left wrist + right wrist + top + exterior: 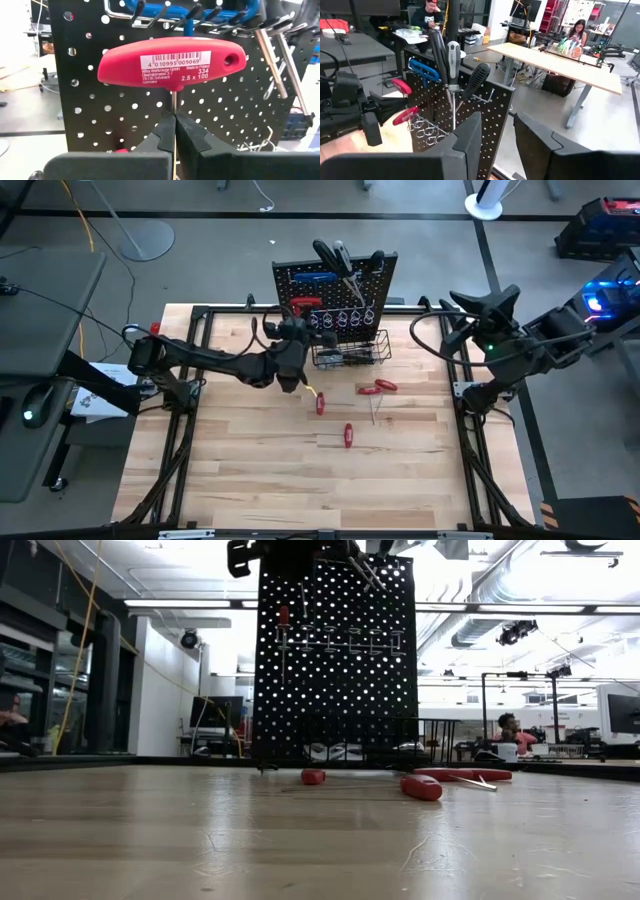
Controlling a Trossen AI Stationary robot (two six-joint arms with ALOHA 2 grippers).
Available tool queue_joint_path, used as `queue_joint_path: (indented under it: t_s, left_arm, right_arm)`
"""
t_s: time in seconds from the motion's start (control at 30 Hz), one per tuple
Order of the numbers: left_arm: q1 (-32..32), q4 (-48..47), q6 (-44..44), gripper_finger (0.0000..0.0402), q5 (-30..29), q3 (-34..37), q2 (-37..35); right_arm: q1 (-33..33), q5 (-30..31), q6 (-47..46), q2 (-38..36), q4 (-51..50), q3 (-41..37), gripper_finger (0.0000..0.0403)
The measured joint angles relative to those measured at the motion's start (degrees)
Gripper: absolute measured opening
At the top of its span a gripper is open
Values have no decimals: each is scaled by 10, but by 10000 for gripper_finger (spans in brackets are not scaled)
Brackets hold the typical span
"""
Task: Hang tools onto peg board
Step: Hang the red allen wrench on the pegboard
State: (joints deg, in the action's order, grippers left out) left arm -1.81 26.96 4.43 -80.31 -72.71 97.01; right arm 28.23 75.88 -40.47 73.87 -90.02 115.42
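From above, four red-handled tools [347, 435] lay loose on the table [240, 470], beyond the left gripper [290, 372], whose arm reached toward the peg board [335, 285]. In the left wrist view, its fingers [165, 132] were clamped on the shaft of one red T-handle key [172, 65] at the board. In the right wrist view, the right gripper [495, 137] waited half apart, empty, beside the board.

Count so far: one peg board [335, 290], one red T-handle key [171, 65] up against it, and four red-handled tools [347, 435] loose on the counter [250, 470].
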Motion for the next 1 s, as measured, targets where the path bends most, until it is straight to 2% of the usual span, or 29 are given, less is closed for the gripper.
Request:
queue_joint_path:
  t_s: [0.5, 0.8, 1.0]
  left_arm:
    - [23, -1, 13, 0, 0, 0, 37]
    - [26, 0, -16, 0, -13, 0, 47]
    - [26, 0, -6, 1, 6, 0, 49]
  right_arm:
    - [0, 4, 19, 0, 0, 0, 110]
    - [0, 4, 22, 0, 0, 0, 110]
    - [0, 2, 22, 0, 0, 0, 110]
